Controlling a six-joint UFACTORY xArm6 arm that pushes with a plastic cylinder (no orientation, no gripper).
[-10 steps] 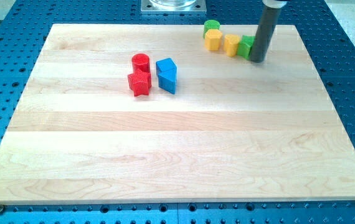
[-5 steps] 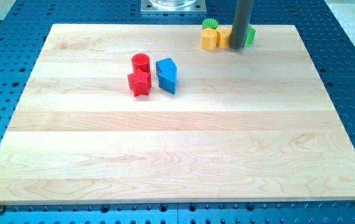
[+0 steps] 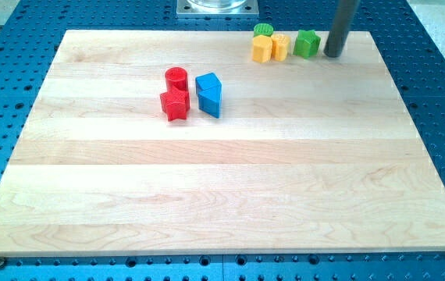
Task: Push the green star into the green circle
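Camera view: the green star [image 3: 307,44] sits near the table's [image 3: 207,195] top edge. My tip [image 3: 332,55] stands just to its right, not touching. It is a plain rod, no hand. Left are two yellow blocks [image 3: 271,48] and the green circle [image 3: 263,30].

The rod [image 3: 339,27] was cut off by the view's top edge. The green circle [image 3: 263,30] was partly hidden behind the two yellow blocks [image 3: 271,48], whose exact shapes were too small to be told
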